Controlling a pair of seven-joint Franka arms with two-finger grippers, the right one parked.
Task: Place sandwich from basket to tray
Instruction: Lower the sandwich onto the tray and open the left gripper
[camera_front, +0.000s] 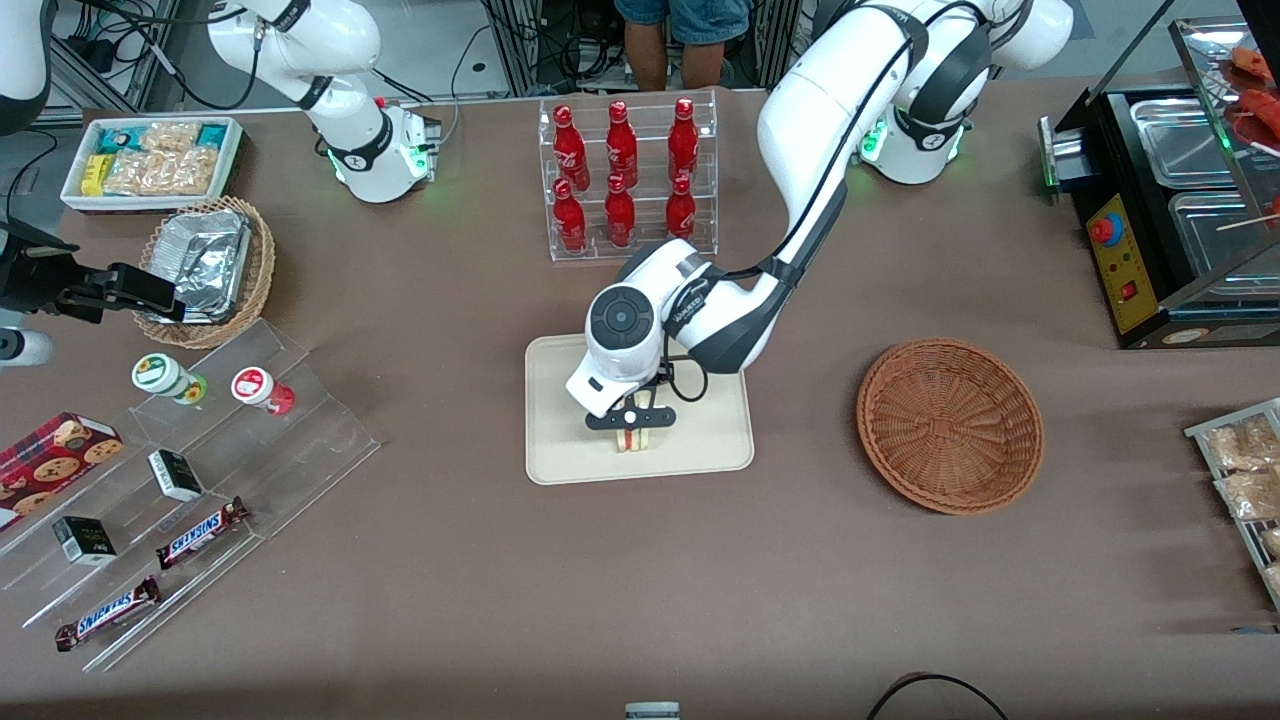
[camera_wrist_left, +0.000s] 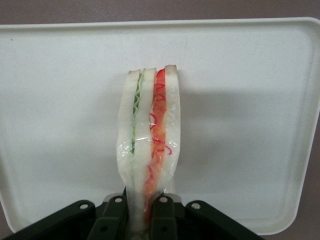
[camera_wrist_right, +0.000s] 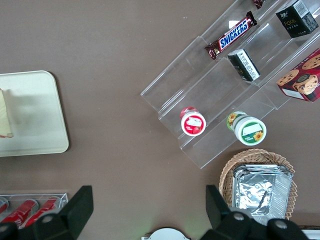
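There are six red bottles (camera_front: 621, 130) in one clear acrylic rack (camera_front: 632, 250), three on each of its two rows. One clear stepped acrylic display (camera_front: 300, 440) carries two Snickers bars (camera_front: 200, 533), two small dark boxes (camera_front: 176, 474) and two round lidded cups, one green (camera_front: 165, 377) and one red (camera_front: 262, 390). One red cookie box (camera_front: 50, 455) lies on it too.

The worktop has two wicker baskets: one round reddish-brown wicker basket (camera_front: 950, 425), and one lighter tan basket (camera_front: 258, 290) with one crumpled foil container (camera_front: 205, 255). There is one white bin of packaged snacks (camera_front: 140, 204), one cream rectangular tray (camera_front: 560, 440), and one triangular white-bread sandwich (camera_front: 632, 444), pinched by the one end effector (camera_front: 631, 430) over that tray.
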